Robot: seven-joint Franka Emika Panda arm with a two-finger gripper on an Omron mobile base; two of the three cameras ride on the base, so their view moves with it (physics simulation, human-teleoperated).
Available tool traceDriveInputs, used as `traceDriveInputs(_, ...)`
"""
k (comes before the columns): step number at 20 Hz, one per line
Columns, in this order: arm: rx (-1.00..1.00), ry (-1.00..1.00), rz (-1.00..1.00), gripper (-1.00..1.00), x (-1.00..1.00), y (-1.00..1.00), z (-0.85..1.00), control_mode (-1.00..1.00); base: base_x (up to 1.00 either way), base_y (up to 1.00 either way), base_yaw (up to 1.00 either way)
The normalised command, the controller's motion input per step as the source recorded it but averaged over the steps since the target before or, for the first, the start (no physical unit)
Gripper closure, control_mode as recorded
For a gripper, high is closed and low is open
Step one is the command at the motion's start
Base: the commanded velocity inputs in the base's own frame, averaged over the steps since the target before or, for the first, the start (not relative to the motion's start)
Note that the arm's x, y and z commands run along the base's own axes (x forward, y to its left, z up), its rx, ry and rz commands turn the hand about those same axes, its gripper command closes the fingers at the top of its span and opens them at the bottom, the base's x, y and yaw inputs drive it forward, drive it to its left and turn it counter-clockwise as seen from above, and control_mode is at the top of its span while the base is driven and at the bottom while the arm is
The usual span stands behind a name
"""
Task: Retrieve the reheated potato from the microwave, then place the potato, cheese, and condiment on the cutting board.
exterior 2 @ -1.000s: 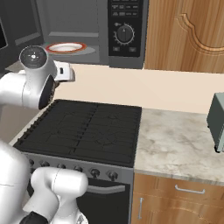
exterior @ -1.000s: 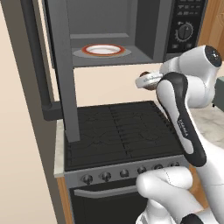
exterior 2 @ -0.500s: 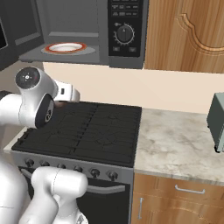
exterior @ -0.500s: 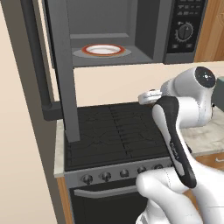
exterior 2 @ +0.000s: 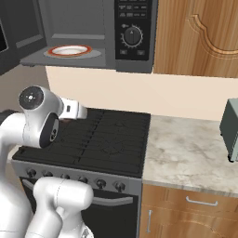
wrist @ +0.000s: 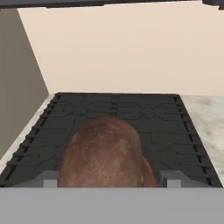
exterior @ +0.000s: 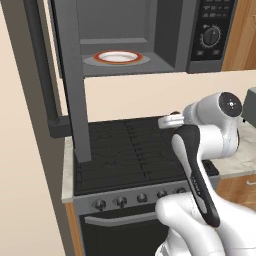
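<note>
Since the earlier frame, the arm had lowered from microwave height to just above the stove, carrying the potato (wrist: 105, 153) with it. Nearest the hand camera, the fingers (wrist: 166, 178) pinched the brown potato at both sides, holding it above the black stove grates (wrist: 118, 109). Beyond the stove stood the beige back wall. Higher up, the microwave (exterior 2: 132, 35) hung with its door (exterior: 67, 75) swung wide, and a white plate with an orange rim (exterior: 118, 57) lay inside. Right of the stove, the marble table (exterior 2: 190, 155) carried a grey-green toaster oven (exterior 2: 231, 128).
</note>
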Motion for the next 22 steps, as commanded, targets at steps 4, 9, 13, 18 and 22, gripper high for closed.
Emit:
traceDriveInputs(4,0.0,0.0,0.0,1.0,0.0,0.0,0.0,-1.0,0.0,0.0,0.0)
traceDriveInputs(9,0.0,0.0,0.0,1.0,0.0,0.0,0.0,-1.0,0.0,0.0,0.0)
traceDriveInputs(13,0.0,0.0,0.0,1.0,0.0,0.0,0.0,-1.0,0.0,0.0,0.0)
traceDriveInputs(18,0.0,0.0,0.0,1.0,0.0,0.0,0.0,-1.0,0.0,0.0,0.0)
traceDriveInputs(22,0.0,0.0,0.0,1.0,0.0,0.0,0.0,1.0,0.0,0.0,0.0)
